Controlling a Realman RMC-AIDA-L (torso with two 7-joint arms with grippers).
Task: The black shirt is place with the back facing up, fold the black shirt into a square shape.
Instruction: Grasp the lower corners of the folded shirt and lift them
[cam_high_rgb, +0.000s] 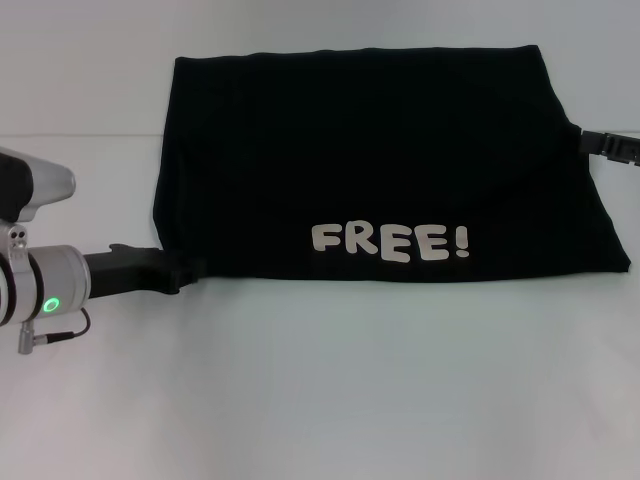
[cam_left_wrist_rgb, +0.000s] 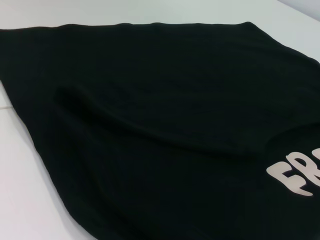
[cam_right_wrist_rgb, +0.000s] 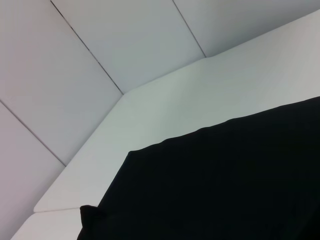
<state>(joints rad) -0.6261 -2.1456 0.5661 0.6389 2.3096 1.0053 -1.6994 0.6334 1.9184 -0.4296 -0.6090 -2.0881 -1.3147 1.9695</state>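
Observation:
The black shirt (cam_high_rgb: 380, 160) lies folded into a wide rectangle on the white table (cam_high_rgb: 330, 390), with cream letters "FREE!" (cam_high_rgb: 390, 242) facing up near its front edge. My left gripper (cam_high_rgb: 185, 272) reaches in low from the left and meets the shirt's front left corner. My right gripper (cam_high_rgb: 608, 146) hovers above the shirt's right edge, partly cut off by the frame. The left wrist view shows the shirt (cam_left_wrist_rgb: 160, 130) with gentle creases and part of the lettering (cam_left_wrist_rgb: 295, 177). The right wrist view shows a shirt (cam_right_wrist_rgb: 225, 185) edge on the table.
The white table extends in front of the shirt and to its left. Pale wall panels (cam_right_wrist_rgb: 75, 75) rise behind the table's far edge.

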